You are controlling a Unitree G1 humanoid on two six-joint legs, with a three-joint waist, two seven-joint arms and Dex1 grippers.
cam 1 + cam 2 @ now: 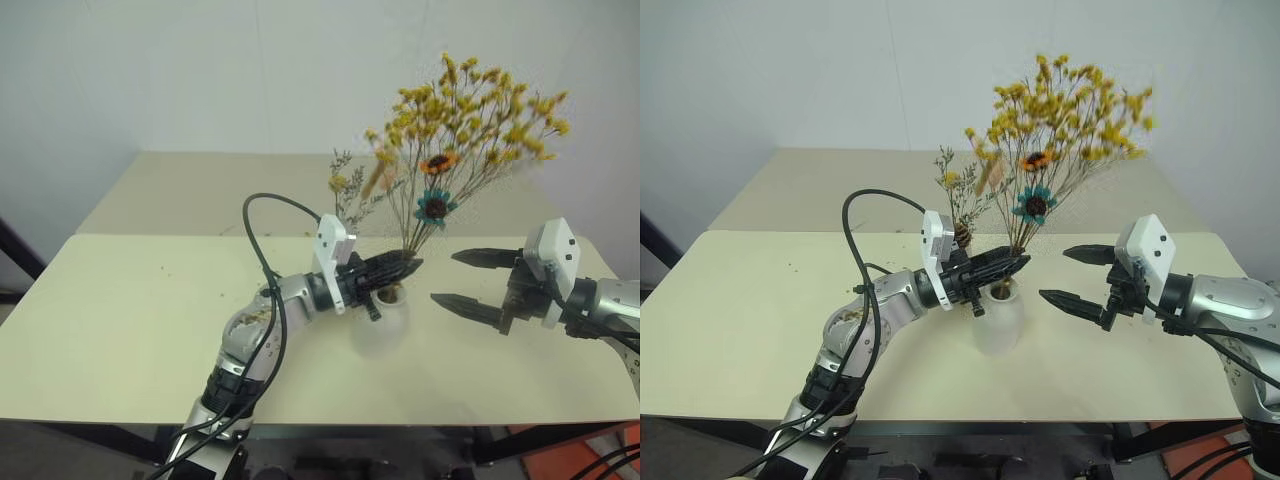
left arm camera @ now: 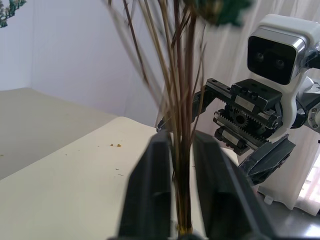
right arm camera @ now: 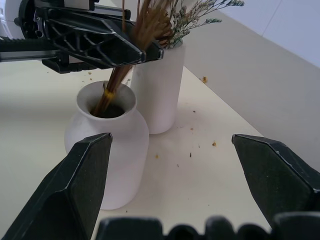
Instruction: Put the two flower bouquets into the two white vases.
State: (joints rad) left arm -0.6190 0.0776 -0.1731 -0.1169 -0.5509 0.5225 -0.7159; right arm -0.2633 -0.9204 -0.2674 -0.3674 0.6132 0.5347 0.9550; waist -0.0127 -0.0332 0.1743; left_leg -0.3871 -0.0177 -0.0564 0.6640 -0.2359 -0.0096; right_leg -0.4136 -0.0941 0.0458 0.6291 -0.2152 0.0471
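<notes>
Left claw [image 1: 398,268] slightly parted around yellow bouquet [image 1: 470,110] stems in squat vase [image 3: 107,145]; right claw [image 1: 462,280] wide apart, empty.

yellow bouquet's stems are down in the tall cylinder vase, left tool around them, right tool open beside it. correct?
Wrong vase. The right wrist view shows the yellow bouquet stems in the squat vase; the tall vase behind holds the other bunch. Left tool is around the stems, right tool open beside it.
</notes>
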